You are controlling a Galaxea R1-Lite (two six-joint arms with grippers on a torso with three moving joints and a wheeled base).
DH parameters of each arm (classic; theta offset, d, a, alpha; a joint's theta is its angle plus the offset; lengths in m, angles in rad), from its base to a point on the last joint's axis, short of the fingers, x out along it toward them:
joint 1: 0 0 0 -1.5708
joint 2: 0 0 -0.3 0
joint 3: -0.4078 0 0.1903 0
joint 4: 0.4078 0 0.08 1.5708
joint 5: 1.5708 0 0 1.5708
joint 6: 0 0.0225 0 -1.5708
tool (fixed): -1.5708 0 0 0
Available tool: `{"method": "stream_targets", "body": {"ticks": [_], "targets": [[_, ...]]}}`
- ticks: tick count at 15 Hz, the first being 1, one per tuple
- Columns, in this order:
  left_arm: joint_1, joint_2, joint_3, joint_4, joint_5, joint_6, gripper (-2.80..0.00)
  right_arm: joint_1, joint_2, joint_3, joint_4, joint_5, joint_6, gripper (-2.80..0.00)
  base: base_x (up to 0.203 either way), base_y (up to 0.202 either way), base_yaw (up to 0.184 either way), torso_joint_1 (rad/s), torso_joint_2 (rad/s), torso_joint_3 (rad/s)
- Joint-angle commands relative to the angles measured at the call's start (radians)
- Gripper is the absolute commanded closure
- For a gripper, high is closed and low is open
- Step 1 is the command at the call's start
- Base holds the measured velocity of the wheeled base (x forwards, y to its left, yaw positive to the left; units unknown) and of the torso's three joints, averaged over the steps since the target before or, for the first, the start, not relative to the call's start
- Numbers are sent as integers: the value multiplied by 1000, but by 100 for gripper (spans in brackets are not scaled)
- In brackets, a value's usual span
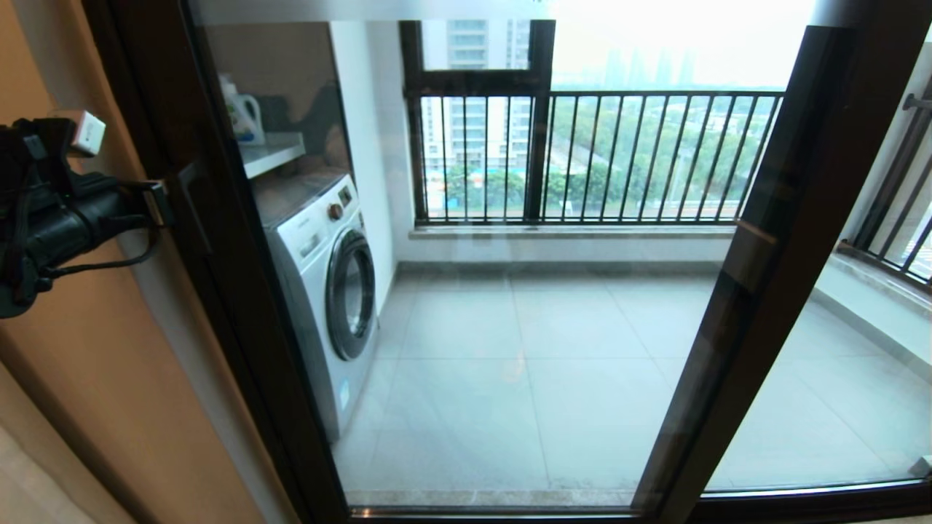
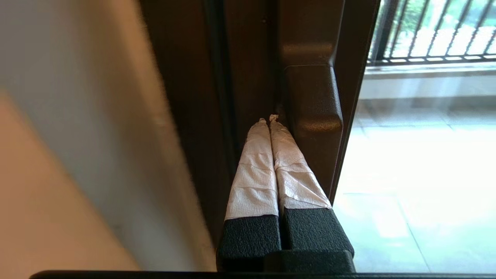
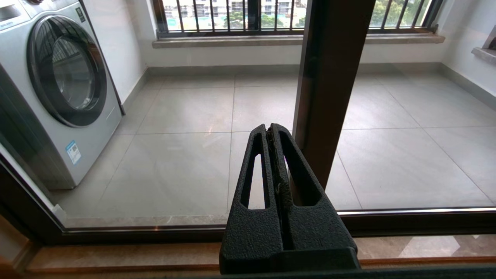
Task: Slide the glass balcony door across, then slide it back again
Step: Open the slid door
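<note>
Grey tiled balcony floor (image 1: 553, 378) – white front-load washing machine (image 1: 331, 291) standing on it, left side by wall. Shelf (image 1: 273, 153) above washer – detergent jug (image 1: 244, 116) on it.

Glass balcony door (image 1: 510, 306): clear, smooth pane with faint reflections, set in a dark brown metal frame of satin sheen. Bar handle (image 2: 314, 116): same dark finish, lightly glossy, rounded edges. Left gripper (image 2: 270, 121): fingertips (image 2: 254, 170) wrapped in white, crinkled paper-like tape over matt black pebbled plastic. Right gripper (image 3: 269, 130): bare matt black, rough-grained plastic. Floor tiles (image 3: 186, 162): grey, smooth, semi-gloss. Washing machine (image 1: 320, 284): glossy white casing.
</note>
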Motion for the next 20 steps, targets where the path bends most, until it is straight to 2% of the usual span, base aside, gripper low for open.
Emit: {"method": "stream_targets", "body": {"ticks": [1,9,11,13,17,20], "targets": [[-12,-16,4,-11,0,1,0,0,1,5,-1,1,0,0,0,0,0,0,0,0],[-131,-55,7,-11,66,2,0,0,1,5,-1,-1,0,0,0,0,0,0,0,0],[-150,-43,-2,-8,115,5,0,0,1,5,-1,1,0,0,0,0,0,0,0,0],[-154,-38,-7,-3,121,7,0,0,1,5,-1,1,0,0,0,0,0,0,0,0],[-153,29,-102,-2,190,7,0,0,1,5,-1,1,0,0,0,0,0,0,0,0],[-166,99,-200,15,210,13,0,0,1,5,-1,1,0,0,0,0,0,0,0,0]]}}
